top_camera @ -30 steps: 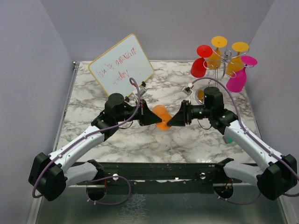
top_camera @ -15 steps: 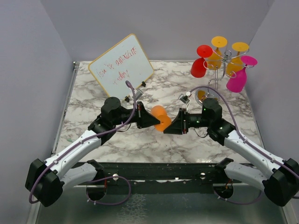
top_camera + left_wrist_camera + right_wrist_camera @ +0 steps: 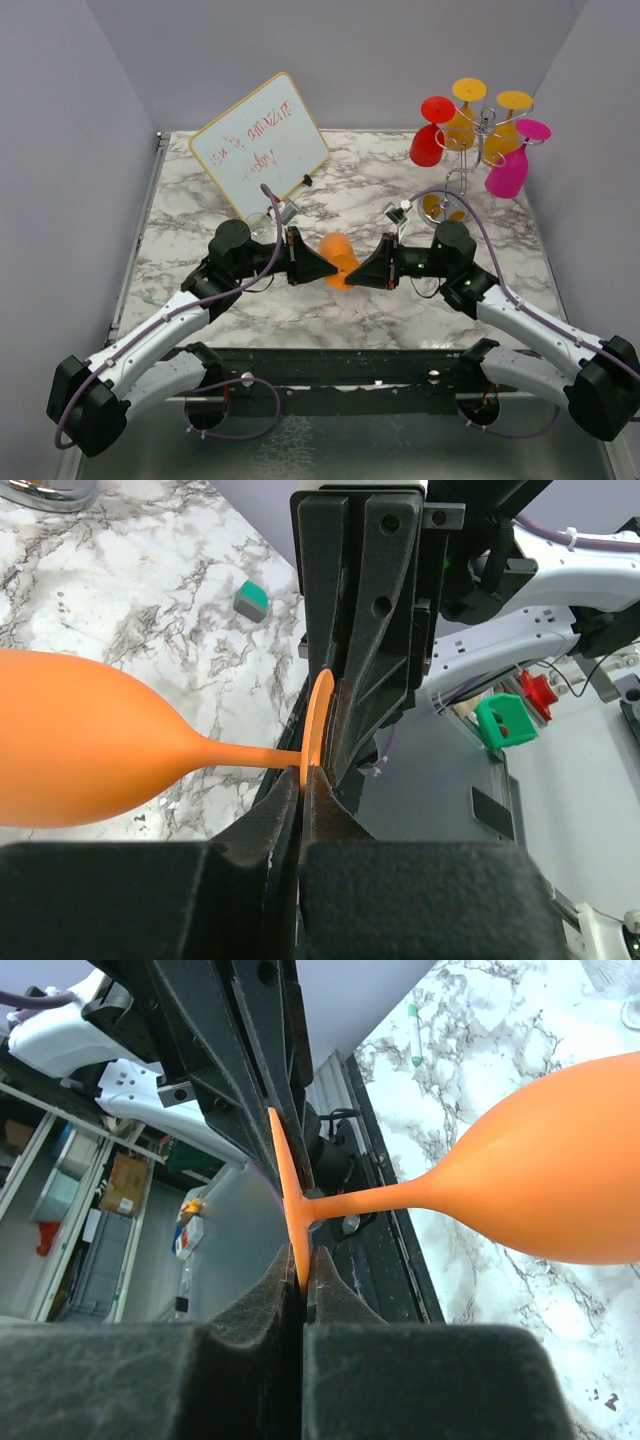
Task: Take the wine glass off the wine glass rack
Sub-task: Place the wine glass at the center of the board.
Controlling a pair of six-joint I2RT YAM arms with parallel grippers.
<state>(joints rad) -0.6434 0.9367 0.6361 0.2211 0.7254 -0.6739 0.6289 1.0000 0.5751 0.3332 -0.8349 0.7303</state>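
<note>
An orange plastic wine glass [image 3: 338, 260] is held sideways over the middle of a white marble-patterned table [image 3: 360, 190]. It is off the rack and well apart from it. Both arms reach in from opposite sides and meet at the glass. The left gripper [image 3: 326, 271] is clamped on the rim of the glass's thin round foot [image 3: 320, 715], its two fingers [image 3: 283, 815] pressed together on the disc's lower edge. The right gripper [image 3: 353, 276] pinches the same foot, its fingers [image 3: 332, 1295] likewise closed tight on the rim. In each wrist view the other arm's gripper stands upright just behind the foot, crowding it, while the bowl points away to one side. The bowl does not touch the table.

At the far right corner stands the shiny silver wire wine glass rack [image 3: 486, 124]. Four glasses hang upside down from its curled arms: one red [image 3: 428, 142], two yellow-orange [image 3: 462, 122] [image 3: 510, 128] and one magenta [image 3: 508, 170]. The right arm's cable arcs in front of the rack's round base.

At the far left, one tilted whiteboard [image 3: 262, 140] bears red writing, too small to read. One small green block [image 3: 250, 598] lies on the table.
</note>
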